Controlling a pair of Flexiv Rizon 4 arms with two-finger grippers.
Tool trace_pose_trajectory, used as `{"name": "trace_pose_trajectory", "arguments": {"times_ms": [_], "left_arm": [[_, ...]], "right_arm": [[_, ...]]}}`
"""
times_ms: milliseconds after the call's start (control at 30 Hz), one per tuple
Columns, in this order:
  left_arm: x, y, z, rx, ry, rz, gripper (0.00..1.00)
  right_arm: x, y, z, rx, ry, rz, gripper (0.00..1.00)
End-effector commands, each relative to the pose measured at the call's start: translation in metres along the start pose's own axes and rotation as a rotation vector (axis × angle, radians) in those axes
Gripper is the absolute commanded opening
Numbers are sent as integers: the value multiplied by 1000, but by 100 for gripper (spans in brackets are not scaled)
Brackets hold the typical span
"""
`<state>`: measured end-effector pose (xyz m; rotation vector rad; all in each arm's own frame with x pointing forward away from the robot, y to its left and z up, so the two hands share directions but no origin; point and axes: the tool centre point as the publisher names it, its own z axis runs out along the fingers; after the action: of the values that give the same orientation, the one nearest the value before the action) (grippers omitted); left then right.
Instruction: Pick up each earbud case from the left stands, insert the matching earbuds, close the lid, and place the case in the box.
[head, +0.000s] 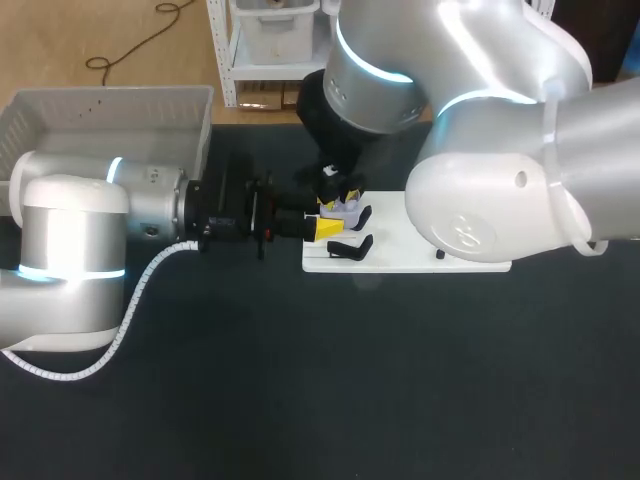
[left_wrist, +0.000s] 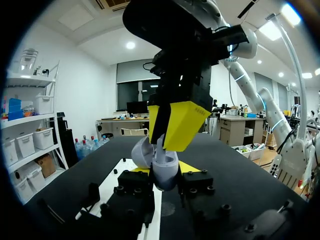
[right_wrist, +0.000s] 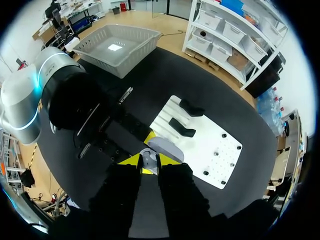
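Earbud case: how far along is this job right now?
Done: earbud case is off the stands, lid open. In hand: left claw grips it; right claw sits right over it. Left: lid not closed, and no case shows in the box.

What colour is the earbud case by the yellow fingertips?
The earbud case is pale lavender-grey, clearest in the left wrist view.
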<state>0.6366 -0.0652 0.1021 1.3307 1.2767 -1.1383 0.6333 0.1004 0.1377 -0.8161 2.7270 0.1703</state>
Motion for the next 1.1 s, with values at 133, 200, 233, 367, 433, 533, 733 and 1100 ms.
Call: {"name": "trace_pose_trajectory", "arguments": {"times_ms": [133, 200, 233, 367, 433, 533, 733, 1100], "left_arm": [[0, -1, 0, -5, 0, 1, 0], [0, -1, 0, -5, 0, 1, 0], [0, -1, 0, -5, 0, 1, 0], [0, -1, 0, -5, 0, 1, 0], [0, -1, 0, -5, 0, 1, 0], [0, -1, 0, -5, 0, 1, 0], [0, -1, 0, -5, 0, 1, 0], [0, -1, 0, -5, 0, 1, 0]], "right_arm": [[-1, 1, -1, 0, 12, -6, 94], [0, 2, -7, 8, 9, -14, 100], [0, 4, -12, 16, 6, -24, 100], [2, 9, -33, 17, -23, -53, 100], [1, 9, -41, 13, -39, -55, 100], [-5, 0, -45, 35, -33, -17, 100], [-21, -30, -35, 105, 17, 194, 100], [-43, -67, -7, 159, 87, 399, 100]]}}
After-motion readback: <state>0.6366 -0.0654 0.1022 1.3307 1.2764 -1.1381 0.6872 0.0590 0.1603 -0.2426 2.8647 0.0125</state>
